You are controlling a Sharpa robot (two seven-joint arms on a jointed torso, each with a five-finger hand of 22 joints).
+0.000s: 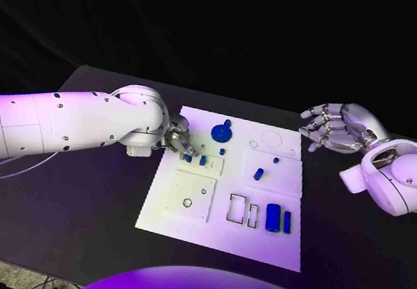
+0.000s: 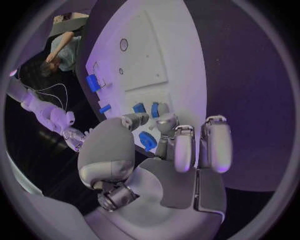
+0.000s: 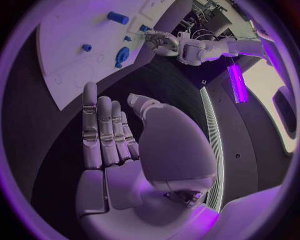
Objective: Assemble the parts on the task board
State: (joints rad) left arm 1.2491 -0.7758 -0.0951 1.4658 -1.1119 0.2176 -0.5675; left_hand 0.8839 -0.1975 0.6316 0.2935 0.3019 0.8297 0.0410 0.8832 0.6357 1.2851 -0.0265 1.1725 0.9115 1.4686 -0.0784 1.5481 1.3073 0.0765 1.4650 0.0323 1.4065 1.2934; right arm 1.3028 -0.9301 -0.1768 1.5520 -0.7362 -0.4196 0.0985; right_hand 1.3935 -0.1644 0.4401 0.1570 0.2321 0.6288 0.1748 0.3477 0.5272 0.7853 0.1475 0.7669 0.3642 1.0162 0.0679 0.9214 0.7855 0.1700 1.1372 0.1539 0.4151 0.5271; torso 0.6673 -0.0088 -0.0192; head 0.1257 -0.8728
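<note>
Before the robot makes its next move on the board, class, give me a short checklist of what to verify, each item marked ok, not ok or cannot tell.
1. Left hand at the task board: ok, its fingers sit at the board's left edge beside small blue parts.
2. Left hand actually holding a part: cannot tell; in the left wrist view a blue piece lies by its fingers, contact unclear.
3. Right hand out of the way: ok, raised off the board's far right corner, holding nothing, fingers apart.
4. Blue round part free to reach: ok, nothing covers it.
5. Two blue cylinders lying on the board's near right: ok, side by side.
</note>
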